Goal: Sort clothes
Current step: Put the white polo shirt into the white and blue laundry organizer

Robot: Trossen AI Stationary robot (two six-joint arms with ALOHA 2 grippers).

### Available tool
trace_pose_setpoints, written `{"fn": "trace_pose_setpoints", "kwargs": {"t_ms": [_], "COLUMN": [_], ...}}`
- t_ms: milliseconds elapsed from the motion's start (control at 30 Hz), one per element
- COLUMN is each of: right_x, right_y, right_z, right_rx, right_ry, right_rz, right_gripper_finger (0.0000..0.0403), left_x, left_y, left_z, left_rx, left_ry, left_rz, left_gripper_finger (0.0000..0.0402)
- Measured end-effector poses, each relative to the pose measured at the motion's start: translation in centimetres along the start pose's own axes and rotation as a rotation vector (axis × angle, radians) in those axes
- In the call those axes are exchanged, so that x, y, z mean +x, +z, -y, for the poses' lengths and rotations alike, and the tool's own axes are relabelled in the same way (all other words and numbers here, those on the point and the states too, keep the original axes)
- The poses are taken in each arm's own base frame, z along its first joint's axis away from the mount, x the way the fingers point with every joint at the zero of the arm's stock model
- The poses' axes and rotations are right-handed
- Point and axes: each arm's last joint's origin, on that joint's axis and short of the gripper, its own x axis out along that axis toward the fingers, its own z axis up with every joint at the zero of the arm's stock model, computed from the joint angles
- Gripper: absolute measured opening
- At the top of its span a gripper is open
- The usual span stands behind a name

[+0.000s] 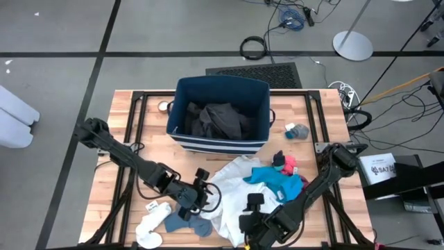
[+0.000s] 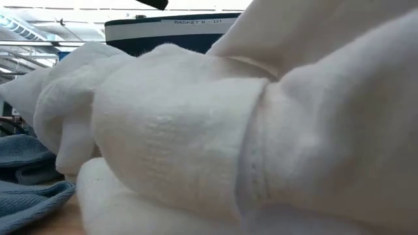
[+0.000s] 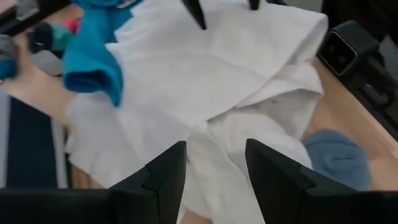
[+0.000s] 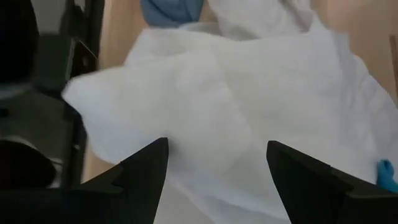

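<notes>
A white garment point(image 1: 232, 191) lies crumpled on the table's near middle and fills the low view point(image 2: 228, 130). A teal-blue garment point(image 1: 277, 179) lies on its right part, with red-pink socks point(image 1: 286, 163) just beyond. A dark grey garment point(image 1: 218, 119) lies in the navy bin point(image 1: 218, 144). My left gripper point(image 1: 205, 192) is open at the white garment's left edge; in its wrist view point(image 3: 214, 174) a white fold runs between the fingers. My right gripper point(image 1: 252, 207) is open over the garment's near part point(image 4: 217, 168).
Grey-blue socks point(image 1: 189, 222) and white socks point(image 1: 149, 232) lie at the near left, below my left arm. Another grey-blue sock point(image 1: 298, 130) lies right of the bin. The two grippers stand close together, facing each other across the white garment.
</notes>
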Motion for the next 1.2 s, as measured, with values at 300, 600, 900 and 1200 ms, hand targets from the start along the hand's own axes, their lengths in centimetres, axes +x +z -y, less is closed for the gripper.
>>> {"fn": "trace_pose_setpoints", "kwargs": {"t_ms": [300,600,900,1200], "right_x": [4.7,4.5,2.5,2.5], "right_y": [-0.3,0.8,1.8,1.8], "right_z": [0.1,1.7,2.3,2.3], "right_rx": [-0.02,0.006,0.037,0.039], "right_ry": [0.05,0.045,0.028,0.034], "right_rz": [-0.142,-0.124,-0.026,-0.029], "right_gripper_finger": [0.0244,0.0016,0.0004,0.0003], "left_x": [1.4,1.9,2.7,7.1], "left_y": [0.3,0.7,0.6,-0.4], "left_z": [0.4,0.6,0.5,1.3], "left_rx": [0.073,0.109,0.154,0.273], "left_ry": [-0.04,-0.052,-0.043,-0.015], "left_rz": [0.045,0.091,0.088,0.059], "left_gripper_finger": [0.0176,0.0176,0.0176,0.0176]}}
